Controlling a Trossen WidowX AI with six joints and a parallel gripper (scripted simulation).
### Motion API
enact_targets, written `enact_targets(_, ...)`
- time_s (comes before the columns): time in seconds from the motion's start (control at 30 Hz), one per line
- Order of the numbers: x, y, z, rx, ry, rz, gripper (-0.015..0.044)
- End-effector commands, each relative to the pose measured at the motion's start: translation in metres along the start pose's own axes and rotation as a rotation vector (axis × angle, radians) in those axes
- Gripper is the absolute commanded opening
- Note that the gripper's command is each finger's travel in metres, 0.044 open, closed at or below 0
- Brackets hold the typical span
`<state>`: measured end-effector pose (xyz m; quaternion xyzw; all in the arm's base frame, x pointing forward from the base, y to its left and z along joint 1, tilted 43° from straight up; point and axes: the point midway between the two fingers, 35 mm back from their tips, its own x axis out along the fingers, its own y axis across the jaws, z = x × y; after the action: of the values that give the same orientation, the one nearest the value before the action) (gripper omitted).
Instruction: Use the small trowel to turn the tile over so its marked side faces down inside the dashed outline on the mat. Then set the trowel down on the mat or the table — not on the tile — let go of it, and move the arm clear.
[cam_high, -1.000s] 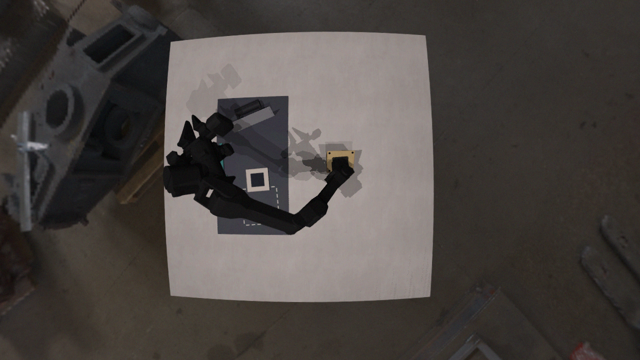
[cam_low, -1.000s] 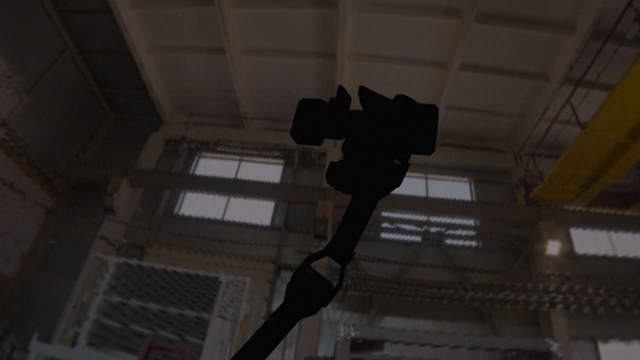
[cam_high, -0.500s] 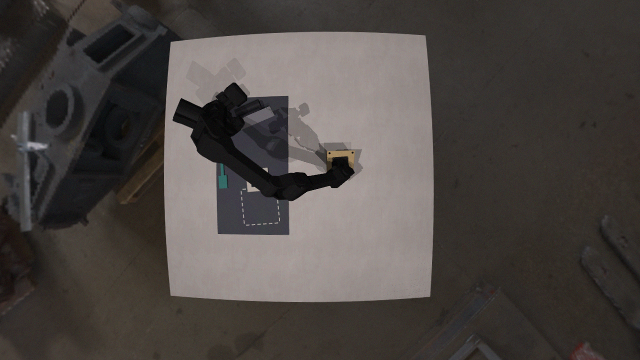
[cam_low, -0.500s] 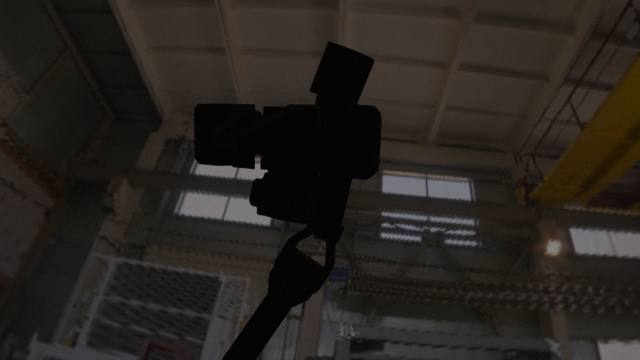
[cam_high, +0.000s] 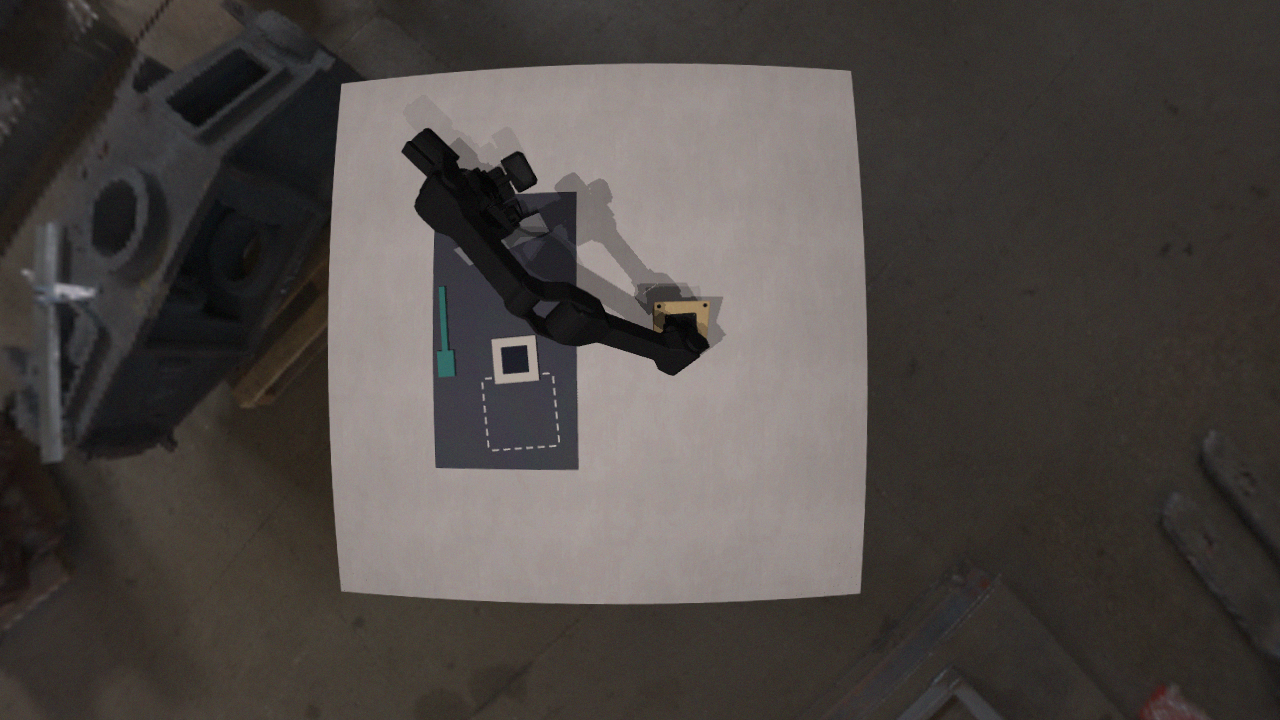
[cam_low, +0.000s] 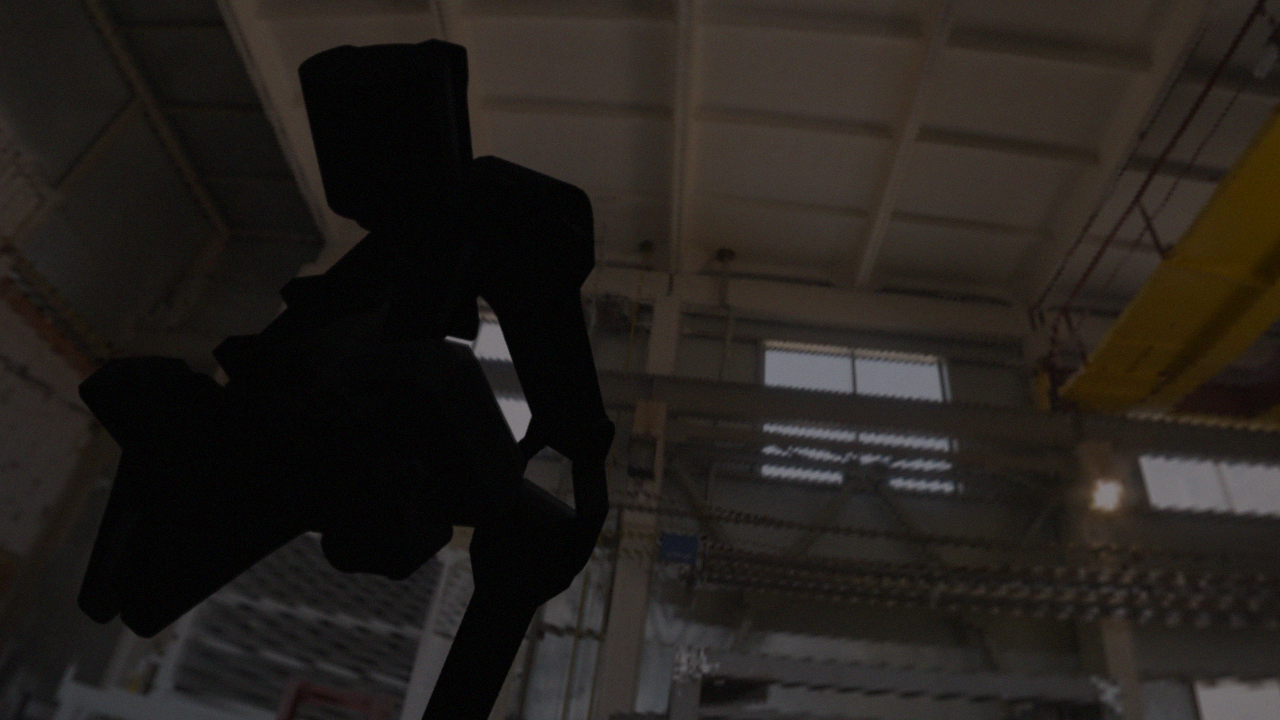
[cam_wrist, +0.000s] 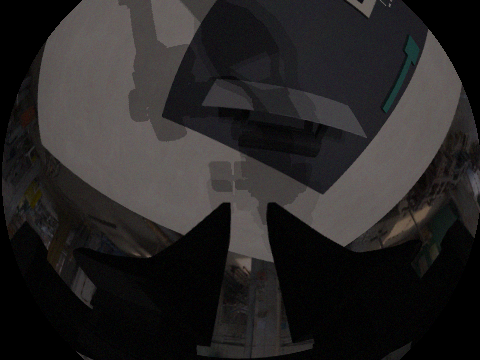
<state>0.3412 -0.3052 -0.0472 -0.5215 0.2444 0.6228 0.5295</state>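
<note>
The tile (cam_high: 501, 359) (cam_wrist: 369, 10) lies flat on the mat (cam_high: 460, 447) (cam_wrist: 325, 55), its dark square mark facing up. Its lower edge just overlaps the top of the dashed outline (cam_high: 554, 445). The grey-bladed trowel (cam_high: 538, 222) (cam_wrist: 300, 104), with a thick dark handle, rests at the mat's upper end in the top view, partly hidden by the arm. My gripper (cam_low: 121, 624) (cam_wrist: 248, 210) is partly open, with nothing between its fingers. It is above the table near the trowel; its fingertips are hard to make out in the top view.
A teal flat tool (cam_high: 445, 362) (cam_wrist: 399, 85) with a thin handle lies along the mat's left edge in the top view. The arm stands on a tan base plate (cam_high: 684, 308) on the pale table (cam_high: 716, 492) (cam_wrist: 100, 145), right of the mat, and reaches across it.
</note>
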Motion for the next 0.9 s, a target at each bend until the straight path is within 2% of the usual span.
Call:
enact_targets(0.0, 0.031, 0.013, 0.008, 0.037, -0.123, -0.024, 0.01)
enact_targets(0.2, 0.069, 0.029, 0.021, 0.098, -0.284, -0.063, 0.01)
enact_targets(0.87, 0.076, 0.027, 0.026, 0.1, -0.279, -0.061, 0.01)
